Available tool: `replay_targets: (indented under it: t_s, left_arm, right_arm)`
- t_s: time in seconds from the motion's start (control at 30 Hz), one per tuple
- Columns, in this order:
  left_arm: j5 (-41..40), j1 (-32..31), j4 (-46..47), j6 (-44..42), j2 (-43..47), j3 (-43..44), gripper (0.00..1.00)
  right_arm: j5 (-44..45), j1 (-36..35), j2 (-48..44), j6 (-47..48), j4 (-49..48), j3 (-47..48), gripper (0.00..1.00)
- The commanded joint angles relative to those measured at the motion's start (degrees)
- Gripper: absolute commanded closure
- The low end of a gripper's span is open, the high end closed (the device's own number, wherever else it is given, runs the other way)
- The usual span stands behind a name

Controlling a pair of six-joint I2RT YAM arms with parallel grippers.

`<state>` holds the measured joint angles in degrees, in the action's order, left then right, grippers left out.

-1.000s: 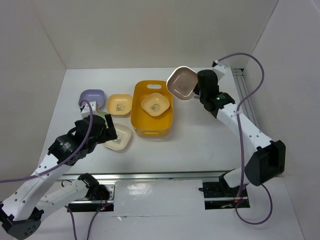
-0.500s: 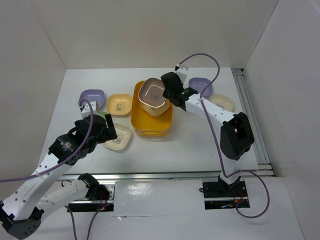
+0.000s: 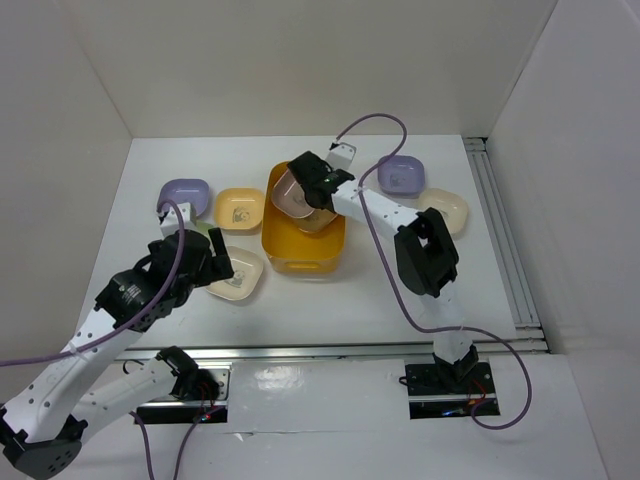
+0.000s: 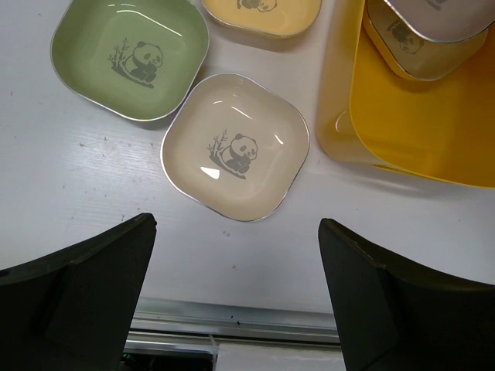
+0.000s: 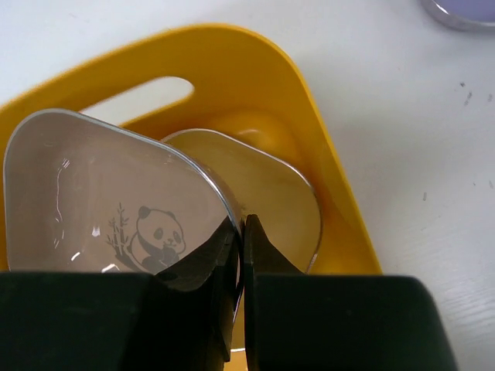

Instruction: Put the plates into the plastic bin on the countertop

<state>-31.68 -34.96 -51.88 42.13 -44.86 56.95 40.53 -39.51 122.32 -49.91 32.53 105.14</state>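
Broadly, the white countertop (image 3: pixel 400 285) carries the yellow-orange plastic bin (image 3: pixel 300 255) near the middle of its far half, long axis running front to back. Over the bin's far end the right gripper (image 5: pixel 240 232) is clenched on the rim of a brown-mauve plate (image 5: pixel 100 201), holding it tilted above a yellow-orange plate (image 5: pixel 271 193) that lies inside the bin. The left gripper (image 4: pixel 236 224) hangs released, jaws spread wide, over the left front part of the countertop, above the near edge of a cream plate (image 4: pixel 236 147) just left of the bin. A green plate (image 4: pixel 130 58) sits beside that cream one, farther left. Toward the far left corner lie a lavender plate (image 3: pixel 185 193) and another yellow-orange plate (image 3: pixel 240 208). Right of the bin, near the right edge, are a second lavender plate (image 3: pixel 402 174) and a second cream plate (image 3: pixel 445 210).
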Motion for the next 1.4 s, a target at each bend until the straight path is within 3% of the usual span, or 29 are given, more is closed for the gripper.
replay_targets:
  t_s: [0.0, 0.2, 0.3, 0.33, 0.4, 0.43, 0.67, 0.77, 0.83, 0.9, 1.07, 1.37]
  left_arm:
    - [-0.8, 0.2, 1.3, -0.5, 1.0, 1.0, 0.0]
    - [-0.3, 0.2, 1.3, -0.5, 1.0, 1.0, 0.0]
    - [-0.3, 0.2, 1.3, -1.0, 0.5, 1.0, 0.0]
    - [-0.3, 0.2, 1.3, -1.0, 0.5, 1.0, 0.0]
    - [-0.3, 0.2, 1.3, -1.0, 0.5, 1.0, 0.0]
    - [-0.3, 0.2, 1.3, -1.0, 0.5, 1.0, 0.0]
    - [0.2, 0.2, 1.3, 0.2, 0.5, 1.0, 0.02]
    - [5.1, 0.2, -0.9, 5.3, -0.1, 1.8, 0.04]
    - [11.3, 0.2, 3.3, 5.3, 0.5, -3.2, 0.04]
    - [12.7, 0.2, 5.3, 6.7, -0.6, -4.1, 0.0]
    - [10.1, 0.2, 8.3, 10.1, -3.4, -8.5, 0.0]
    - [-0.3, 0.2, 12.2, 18.0, -12.8, -14.2, 0.0]
  right_arm:
    - [4.5, 0.0, 1.0, -2.6, 5.9, 3.5, 1.0]
    - [4.5, 0.0, -0.9, -0.8, 3.2, 0.2, 0.99]
    - [3.6, 0.0, -0.9, 0.9, 3.2, 0.2, 0.89]
    - [3.1, 0.0, -0.9, 1.0, 3.2, 0.2, 0.78]
    - [2.3, 0.0, -0.9, 1.7, 3.2, 0.2, 0.32]
    - [1.7, 0.0, -1.5, 2.4, 3.2, 0.7, 0.16]
    - [-6.4, -0.6, -7.8, 8.8, -3.2, -0.2, 0.08]
    - [-10.4, -1.7, -13.7, 12.4, -8.3, -3.4, 0.0]
    - [-13.2, -1.7, -17.4, 14.2, -13.1, -7.9, 0.0]
    - [-15.5, -1.7, -23.6, 17.2, -18.3, -11.7, 0.0]
    - [-23.0, -1.1, -35.7, 24.2, -23.1, -22.7, 0.0]
    - [-29.5, 2.1, -46.8, 27.9, -23.9, -35.1, 0.0]
